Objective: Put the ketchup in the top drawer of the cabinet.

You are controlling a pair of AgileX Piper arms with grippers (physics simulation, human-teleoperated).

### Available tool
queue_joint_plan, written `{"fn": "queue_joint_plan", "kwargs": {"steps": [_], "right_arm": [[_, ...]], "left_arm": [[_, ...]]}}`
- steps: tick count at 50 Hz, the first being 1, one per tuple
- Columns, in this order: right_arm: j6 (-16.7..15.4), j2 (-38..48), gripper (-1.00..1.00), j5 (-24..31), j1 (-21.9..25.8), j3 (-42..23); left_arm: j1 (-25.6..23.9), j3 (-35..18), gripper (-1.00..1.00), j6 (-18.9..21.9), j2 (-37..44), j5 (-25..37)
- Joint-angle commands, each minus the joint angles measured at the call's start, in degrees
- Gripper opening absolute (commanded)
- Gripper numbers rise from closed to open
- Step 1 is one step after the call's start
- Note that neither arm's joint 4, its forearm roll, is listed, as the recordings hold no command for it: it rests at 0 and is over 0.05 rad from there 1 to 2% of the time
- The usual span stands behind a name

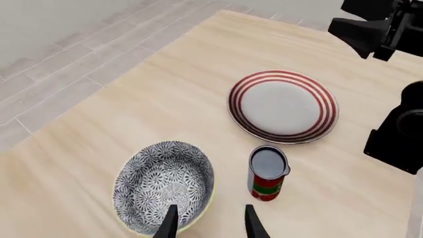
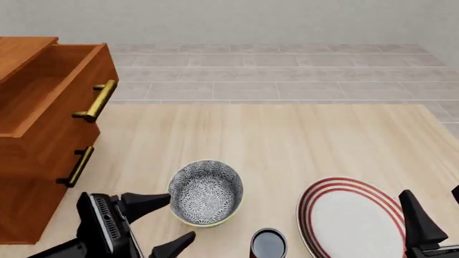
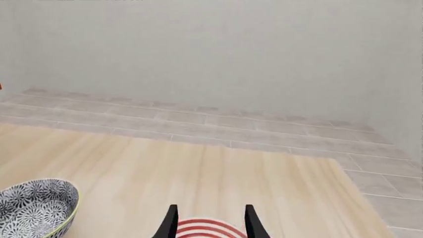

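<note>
Surface (image 2: pixel 287 140): pale wood tabletop, grey tiled floor beyond its far edge.
Cabinet (image 2: pixel 29 209): reddish-brown, well to the left of the bowl, standing on the surface.
Top drawer (image 2: pixel 50 102): pulled open, brass handle facing the bowl's side.
Left gripper (image 2: pixel 161 223): just left of the bowl, jaws spread, holding nothing.
Bowl (image 2: pixel 206 192): grey patterned, near the front edge of the surface.
Ketchup (image 2: pixel 268 244): upright, just right of the bowl, apart from it.
Plate (image 2: pixel 351 215): red-ringed, right of the bowl, beyond the ketchup.
Right gripper (image 3: pixel 207 223): well right of the bowl, above the plate, jaws spread, empty.
</note>
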Motion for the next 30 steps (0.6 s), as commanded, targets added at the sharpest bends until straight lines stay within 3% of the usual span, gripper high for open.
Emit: {"fn": "queue_joint_plan", "kwargs": {"steps": [1,14,21,25,30], "right_arm": [[0.1,0.0,1.00,0.0,0.0,-0.2],[2.3,-0.1,1.00,1.3,0.3,-2.2],[1.5,-0.1,1.00,1.1,0.4,-1.6],[1.1,-0.1,1.00,0.8,0.7,-1.0],[1.0,-0.1,1.00,1.0,1.0,-1.3]], "left_arm": [[-4.9,1.3,1.00,-3.5,8.5,-5.9],[-9.6,1.6,1.00,-3.8,17.0,-12.5],[-10.6,1.5,1.00,-3.8,22.1,-16.6],[-9.8,0.4,1.00,-0.5,23.8,-17.3],[-10.6,-1.4,1.00,-0.7,27.4,-18.5]]}}
